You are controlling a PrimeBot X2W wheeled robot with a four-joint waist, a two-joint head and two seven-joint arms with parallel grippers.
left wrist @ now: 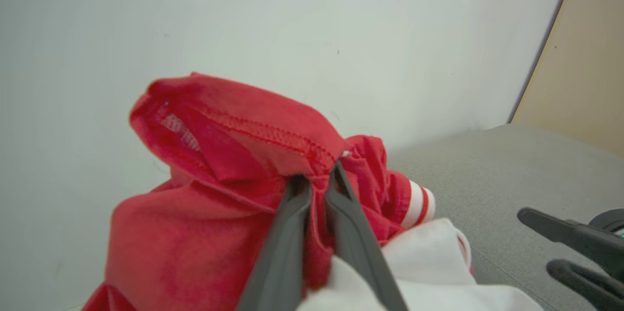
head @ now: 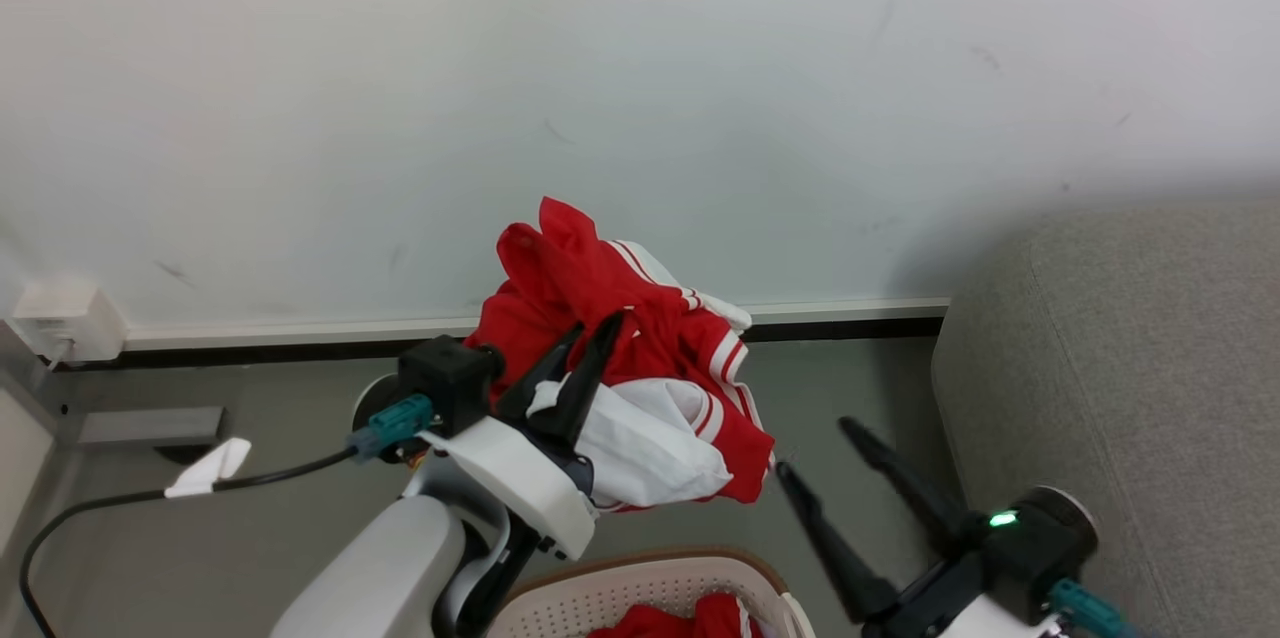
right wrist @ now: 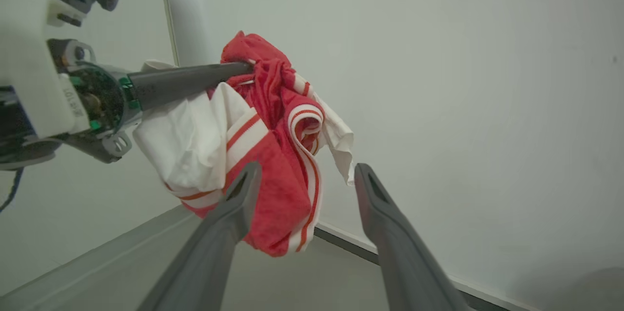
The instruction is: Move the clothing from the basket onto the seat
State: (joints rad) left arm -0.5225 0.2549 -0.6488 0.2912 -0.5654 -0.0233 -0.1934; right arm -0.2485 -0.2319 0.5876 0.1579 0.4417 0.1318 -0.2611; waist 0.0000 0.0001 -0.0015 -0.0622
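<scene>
Clothing (head: 560, 278) was pinched at one fold by the left gripper (head: 597, 326), so slippage was risked; the right gripper (head: 817, 446) was spread wide.

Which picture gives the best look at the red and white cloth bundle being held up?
The right wrist view: the bright red and white fabric garment hangs whole from the left gripper. The head view has that gripper covering part; the left wrist view crops it close.

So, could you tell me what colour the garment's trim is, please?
The trim is white with red stripes, clearest in the right wrist view.
</scene>
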